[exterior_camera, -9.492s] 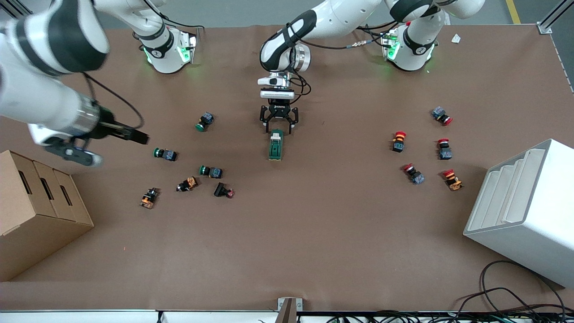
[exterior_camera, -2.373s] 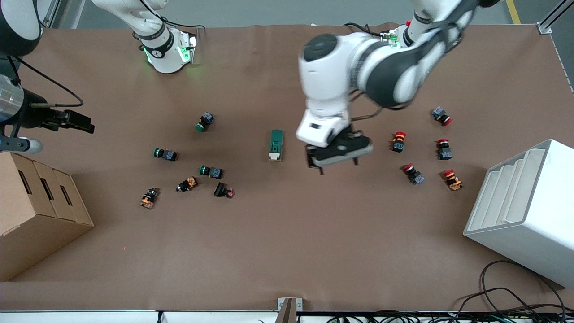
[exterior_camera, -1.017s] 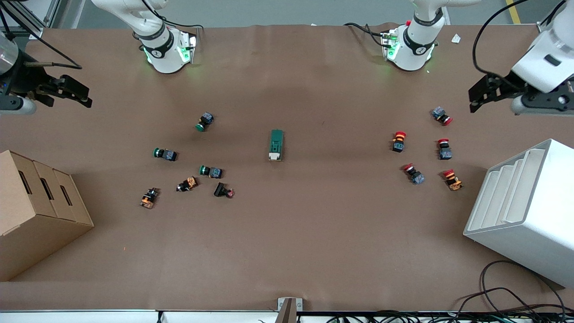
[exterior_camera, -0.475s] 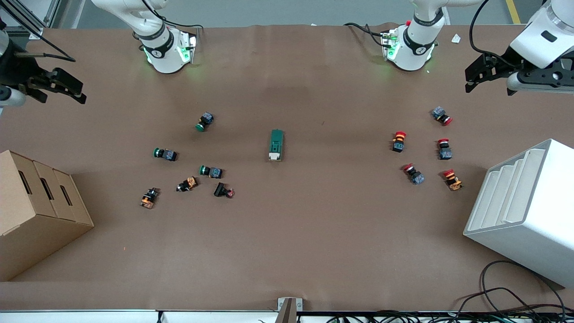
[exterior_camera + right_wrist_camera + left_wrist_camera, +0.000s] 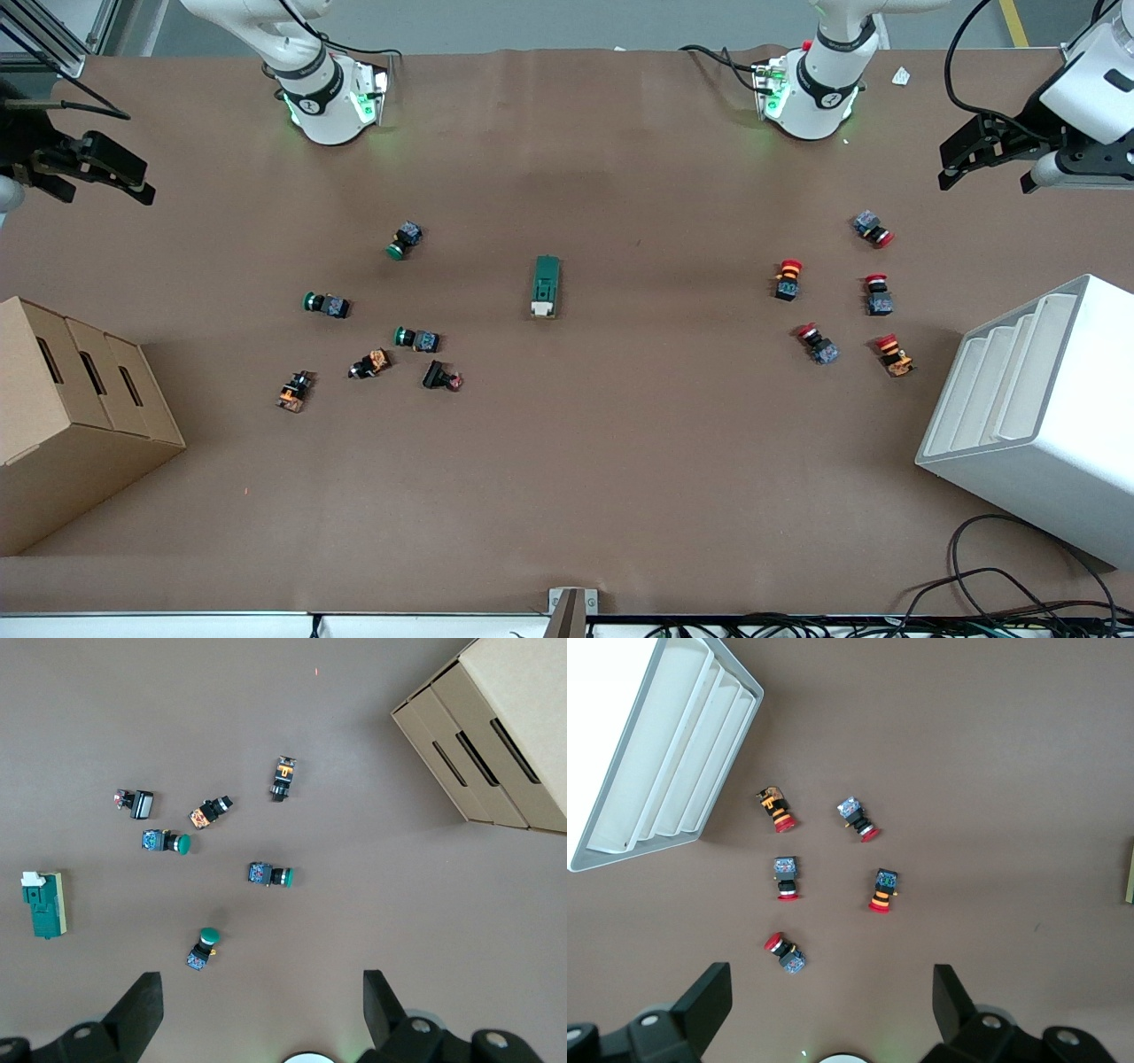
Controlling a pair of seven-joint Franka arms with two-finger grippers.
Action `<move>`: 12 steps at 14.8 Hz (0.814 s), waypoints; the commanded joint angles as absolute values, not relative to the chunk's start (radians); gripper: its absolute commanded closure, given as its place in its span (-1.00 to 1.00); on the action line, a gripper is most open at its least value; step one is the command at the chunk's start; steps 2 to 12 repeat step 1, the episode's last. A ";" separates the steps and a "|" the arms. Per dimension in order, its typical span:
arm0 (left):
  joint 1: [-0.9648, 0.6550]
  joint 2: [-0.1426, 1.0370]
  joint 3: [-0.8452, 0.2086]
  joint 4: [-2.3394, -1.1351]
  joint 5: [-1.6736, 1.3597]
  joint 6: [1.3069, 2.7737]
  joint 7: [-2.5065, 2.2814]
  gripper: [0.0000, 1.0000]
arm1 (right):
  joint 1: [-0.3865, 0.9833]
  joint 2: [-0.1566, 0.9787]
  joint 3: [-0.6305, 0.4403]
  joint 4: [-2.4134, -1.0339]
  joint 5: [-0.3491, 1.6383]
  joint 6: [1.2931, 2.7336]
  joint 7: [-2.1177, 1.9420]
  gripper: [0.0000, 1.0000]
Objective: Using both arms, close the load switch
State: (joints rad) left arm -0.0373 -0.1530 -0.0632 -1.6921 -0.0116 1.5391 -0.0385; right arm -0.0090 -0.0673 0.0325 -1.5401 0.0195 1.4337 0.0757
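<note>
One load switch [image 5: 546, 286] is counted. Eleven push-buttons: six toward the right arm's end of the table [image 5: 567, 496], five red-capped toward the left arm's. One cardboard box [image 5: 62, 416], one white bin [image 5: 1045, 416], two grippers.

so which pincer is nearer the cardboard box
Right. The right pincer hangs near the cardboard box, at the right arm's end; the left pincer at the left arm's end.

left gripper [image 5: 952, 164] raised, open, right gripper [image 5: 128, 177] raised, apparently open
</note>
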 commanded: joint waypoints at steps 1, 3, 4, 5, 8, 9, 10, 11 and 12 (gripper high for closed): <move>-0.032 -0.120 -0.066 -1.640 -0.023 1.531 -0.041 -1.00 | -0.017 -0.063 0.038 -1.516 0.018 1.378 0.074 -1.00; -0.032 -0.120 -0.066 -1.640 -0.023 1.531 -0.041 -1.00 | -0.017 -0.063 0.038 -1.516 0.018 1.378 0.074 -1.00; -0.032 -0.120 -0.066 -1.640 -0.023 1.531 -0.041 -1.00 | -0.017 -0.063 0.038 -1.516 0.018 1.378 0.074 -1.00; -0.032 -0.120 -0.066 -1.640 -0.023 1.531 -0.041 -1.00 | -0.017 -0.063 0.038 -1.516 0.018 1.378 0.074 -1.00; -0.032 -0.120 -0.066 -1.640 -0.023 1.531 -0.041 -1.00 | -0.017 -0.063 0.038 -1.516 0.018 1.378 0.074 -1.00; -0.032 -0.120 -0.066 -1.640 -0.023 1.531 -0.041 -1.00 | -0.017 -0.063 0.038 -1.516 0.018 1.378 0.074 -1.00; -0.032 -0.120 -0.066 -1.640 -0.023 1.531 -0.041 -1.00 | -0.017 -0.063 0.038 -1.516 0.018 1.378 0.074 -1.00; -0.032 -0.120 -0.066 -1.640 -0.023 1.531 -0.041 -1.00 | -0.017 -0.063 0.038 -1.516 0.018 1.378 0.074 -1.00; -0.032 -0.120 -0.066 -1.640 -0.023 1.531 -0.041 -1.00 | -0.017 -0.063 0.038 -1.516 0.018 1.378 0.074 -1.00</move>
